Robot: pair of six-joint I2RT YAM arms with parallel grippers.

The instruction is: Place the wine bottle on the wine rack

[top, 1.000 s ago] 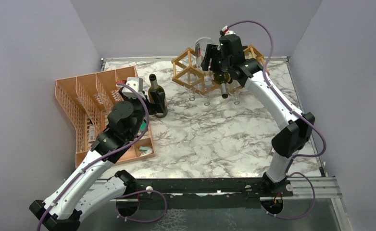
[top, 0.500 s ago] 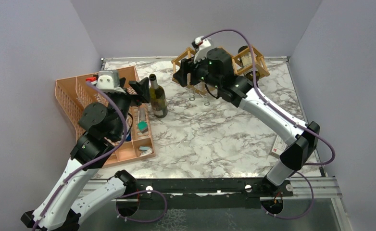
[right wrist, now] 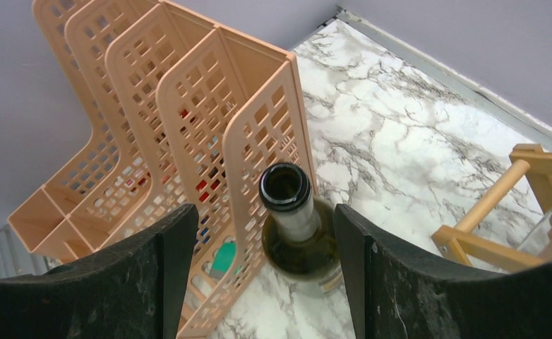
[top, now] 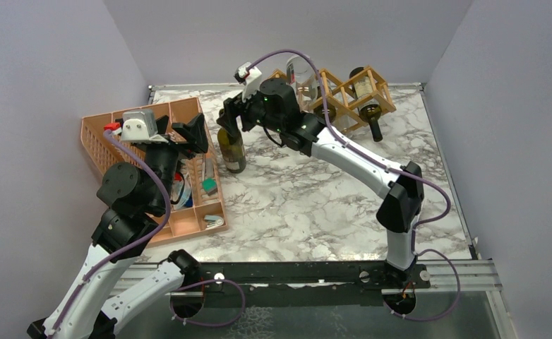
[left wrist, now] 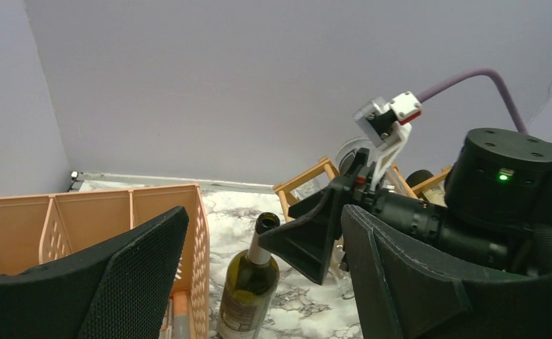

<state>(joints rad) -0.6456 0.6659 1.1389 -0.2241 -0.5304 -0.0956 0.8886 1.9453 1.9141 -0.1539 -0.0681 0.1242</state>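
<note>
One wine bottle (right wrist: 298, 247) upright | neck inside right pincer (right wrist: 262, 219) | jaws spread, gripping nothing

wine bottle (top: 232, 152): on your table (top: 315, 205), just right of the organizer (top: 97, 141).
wine rack (top: 345, 90): behind it, further right.

Marble-pattern table (top: 315, 205): wine bottle (top: 232, 152) upright beside orange mesh organizer (top: 97, 141) at left; wine rack (top: 340, 90) at far edge.
</note>
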